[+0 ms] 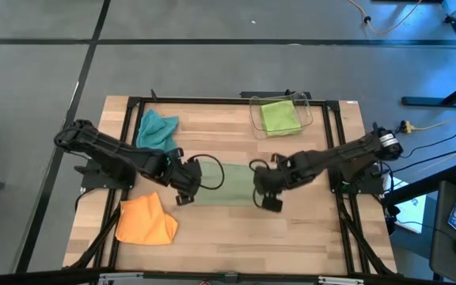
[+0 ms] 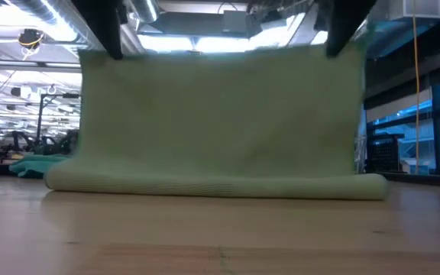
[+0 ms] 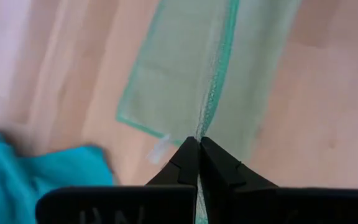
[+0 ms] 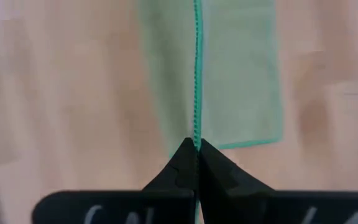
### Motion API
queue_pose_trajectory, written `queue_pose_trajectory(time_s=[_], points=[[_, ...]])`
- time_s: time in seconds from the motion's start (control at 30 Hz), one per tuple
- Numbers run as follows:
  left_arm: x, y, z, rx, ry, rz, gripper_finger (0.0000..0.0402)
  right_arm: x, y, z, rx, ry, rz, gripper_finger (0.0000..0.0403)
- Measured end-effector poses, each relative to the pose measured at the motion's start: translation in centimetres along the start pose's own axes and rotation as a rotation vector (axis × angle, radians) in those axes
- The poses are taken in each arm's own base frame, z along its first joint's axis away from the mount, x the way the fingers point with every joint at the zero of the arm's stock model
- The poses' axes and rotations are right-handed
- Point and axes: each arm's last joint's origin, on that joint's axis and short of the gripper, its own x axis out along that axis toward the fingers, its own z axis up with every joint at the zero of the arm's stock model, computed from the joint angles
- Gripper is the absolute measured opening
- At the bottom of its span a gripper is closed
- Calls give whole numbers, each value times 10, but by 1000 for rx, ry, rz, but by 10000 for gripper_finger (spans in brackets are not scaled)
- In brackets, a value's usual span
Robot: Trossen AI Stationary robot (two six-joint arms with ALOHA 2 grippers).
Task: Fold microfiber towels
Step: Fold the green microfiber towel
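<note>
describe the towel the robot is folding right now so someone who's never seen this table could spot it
On the wooden table, look at the middle, between the two dark arms. The pale sage towel hangs there, pinched by the left end effector and the right end effector, lower part trailing on the wood. Unlike the teal towel, orange towel and lime towel, it is held up.

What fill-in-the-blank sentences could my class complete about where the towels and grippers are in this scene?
1. Both grippers, left and right, are shut on the ____ towel.
2. The lime green towel lies in the clear plastic ____.
3. The orange towel lies on the table nearest the ____ arm.
4. The sage towel's lower fold rests on the ____.

Missing words: sage; bin; left; table
</note>
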Motion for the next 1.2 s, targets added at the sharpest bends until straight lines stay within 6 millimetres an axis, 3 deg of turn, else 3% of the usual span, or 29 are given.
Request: queue_pose_trajectory(time_s=[0.17, 0.37, 0.5, 0.73, 0.83, 1.03, 1.2], points=[[-9, -20, -7, 7, -29, -86, 0, -5, 27, -11, 14, 4, 102, 2], [-17, -39, -14, 37, -77, -159, 0, -2, 48, -23, 15, -10, 63, 2], [-16, -35, -14, 37, -89, -91, 0, 7, 44, -19, -1, -9, -13, 2], [-9, -18, -6, -15, -56, -46, 0, 14, 16, -11, 45, 53, -127, 2], [-9, -19, -5, -24, -28, -99, 0, 12, 22, -11, 67, 84, -14, 2], [-15, -36, -9, -10, -52, -206, 0, 8, 54, -18, 3, 91, 222, 2], [-22, -52, -13, 14, -98, -303, 0, 4, 74, -26, -50, 70, 313, 2]])
